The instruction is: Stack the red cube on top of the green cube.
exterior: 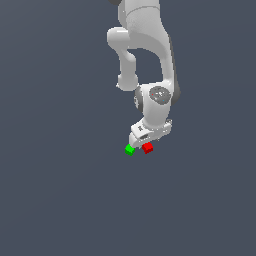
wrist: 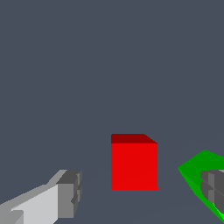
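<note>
The red cube (exterior: pixel 147 148) and the green cube (exterior: pixel 130 149) rest side by side on the grey floor, the green one toward the exterior view's left. My white gripper (exterior: pixel 142 144) hangs low directly over them. In the wrist view the red cube (wrist: pixel 134 166) stands between my two fingers with a gap on each side, and the gripper (wrist: pixel 140 192) is open. One grey fingertip (wrist: pixel 69 194) is well clear of the red cube. The other fingertip (wrist: pixel 213 187) overlaps the green cube (wrist: pixel 197 168), which is partly cut off by the picture's edge.
The plain dark grey floor (exterior: pixel 60 190) spreads all round the two cubes. The arm's white links (exterior: pixel 150 60) rise above the gripper toward the top of the exterior view.
</note>
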`<action>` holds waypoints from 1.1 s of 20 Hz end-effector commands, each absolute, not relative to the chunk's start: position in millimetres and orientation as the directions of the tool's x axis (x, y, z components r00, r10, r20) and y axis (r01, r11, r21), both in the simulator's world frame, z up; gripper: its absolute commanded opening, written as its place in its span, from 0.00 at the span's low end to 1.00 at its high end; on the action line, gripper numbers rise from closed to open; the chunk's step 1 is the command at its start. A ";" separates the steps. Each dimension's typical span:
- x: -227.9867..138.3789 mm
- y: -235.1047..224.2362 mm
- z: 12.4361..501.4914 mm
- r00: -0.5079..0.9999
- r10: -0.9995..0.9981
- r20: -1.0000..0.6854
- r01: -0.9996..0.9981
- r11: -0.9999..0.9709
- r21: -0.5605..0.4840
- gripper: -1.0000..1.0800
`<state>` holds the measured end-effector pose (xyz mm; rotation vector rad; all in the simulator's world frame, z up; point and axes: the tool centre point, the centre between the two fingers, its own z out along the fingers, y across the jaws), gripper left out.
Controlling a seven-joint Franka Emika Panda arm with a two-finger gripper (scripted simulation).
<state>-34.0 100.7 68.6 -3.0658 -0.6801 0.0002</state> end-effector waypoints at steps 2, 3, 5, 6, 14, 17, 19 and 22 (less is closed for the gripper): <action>-34.6 100.6 59.1 0.906 0.424 0.000 0.424 -0.906 -0.001 0.96; -34.9 100.8 54.7 0.905 0.425 0.000 0.425 -0.905 -0.001 0.96; -35.4 101.0 44.2 0.905 0.426 0.000 0.426 -0.905 -0.001 0.96; -35.7 101.0 38.8 0.904 0.427 0.000 0.427 -0.904 -0.001 0.96; -35.0 101.1 19.9 0.903 0.429 0.000 0.429 -0.903 0.000 0.96; -35.0 101.1 19.9 0.903 0.429 0.000 0.429 -0.903 0.000 0.00; -35.0 101.1 19.9 0.903 0.429 0.000 0.429 -0.903 0.000 0.00; -35.0 101.1 19.9 0.903 0.429 0.000 0.429 -0.903 0.000 0.00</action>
